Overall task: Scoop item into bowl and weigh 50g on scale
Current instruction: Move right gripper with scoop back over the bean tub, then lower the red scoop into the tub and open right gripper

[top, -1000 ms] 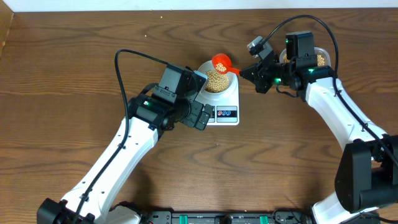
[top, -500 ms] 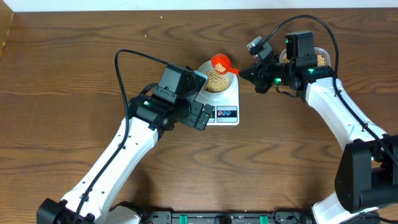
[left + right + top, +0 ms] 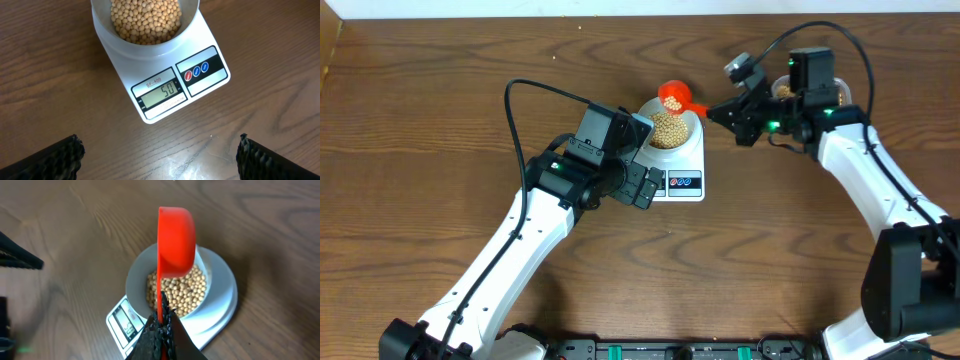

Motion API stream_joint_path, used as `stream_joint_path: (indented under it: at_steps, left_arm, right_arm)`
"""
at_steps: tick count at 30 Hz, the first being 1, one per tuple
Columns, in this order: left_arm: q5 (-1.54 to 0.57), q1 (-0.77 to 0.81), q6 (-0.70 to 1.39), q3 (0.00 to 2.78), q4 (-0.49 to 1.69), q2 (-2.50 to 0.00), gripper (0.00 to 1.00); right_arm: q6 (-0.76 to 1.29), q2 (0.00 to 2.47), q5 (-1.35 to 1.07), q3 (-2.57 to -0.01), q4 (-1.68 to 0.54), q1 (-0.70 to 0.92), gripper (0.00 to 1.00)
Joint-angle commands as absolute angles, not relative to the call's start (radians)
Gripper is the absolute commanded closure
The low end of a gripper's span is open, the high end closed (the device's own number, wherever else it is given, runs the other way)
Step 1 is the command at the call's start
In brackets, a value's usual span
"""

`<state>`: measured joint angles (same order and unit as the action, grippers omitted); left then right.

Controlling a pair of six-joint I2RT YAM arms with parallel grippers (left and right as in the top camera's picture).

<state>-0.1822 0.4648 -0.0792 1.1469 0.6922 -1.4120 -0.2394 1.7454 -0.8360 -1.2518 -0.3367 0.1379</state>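
Evidently you are at the end of the weighing; the display (image 3: 161, 91) on the scale (image 3: 125, 70) reads 50, which matches the target. The bowl (image 3: 134, 282) sits on the scale, well filled with beans (image 3: 145, 20).

Your right fingers (image 3: 161, 319) are clamped together on the handle of the red scoop (image 3: 175, 235); the scoop hangs above the bowl near its rim, turned on its side; a few beans remain in it. Your left fingers (image 3: 642, 186) stand wide apart and hold nothing, hovering over the bench (image 3: 60, 90) just in front of the scale.

Judging by that, the scooping and weighing look done; what seems left is to take the scoop clear without touching the bowl or shedding a stray bean, since even 1 more might shift the reading. The tub (image 3: 838, 96) behind your right arm looks a likely place to park it.
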Motion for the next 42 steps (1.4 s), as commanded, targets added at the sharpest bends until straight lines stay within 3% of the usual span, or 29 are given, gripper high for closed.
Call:
stream_joint_path:
  at_steps: [1,14,21,29,42]
  left_arm:
    - [-0.191,0.46,-0.086,1.145,0.696,-1.42,0.0]
    - [-0.191,0.46,-0.086,1.145,0.696,-1.42,0.0]
    - [-0.191,0.46,-0.086,1.145,0.696,-1.42,0.0]
    - [-0.191,0.46,-0.086,1.145,0.695,-1.42,0.0]
    - [-0.191,0.46,-0.086,1.145,0.696,-1.42,0.0]
  right_arm:
    - [-0.17,1.687,-0.973,-1.261,-0.326,0.065,0.99]
    - [-0.075,1.608,-1.09,-1.261,-0.363,-0.3,0.99]
    - [-0.076,1.608,-0.834,-1.261,-0.474,-0.385,0.99]
    - [-0.095,1.608,-0.508,-1.26,-0.553,-0.329,0.99]
    - [-0.155,1.608,0.08,-1.26,-0.575,-0.071,0.99]
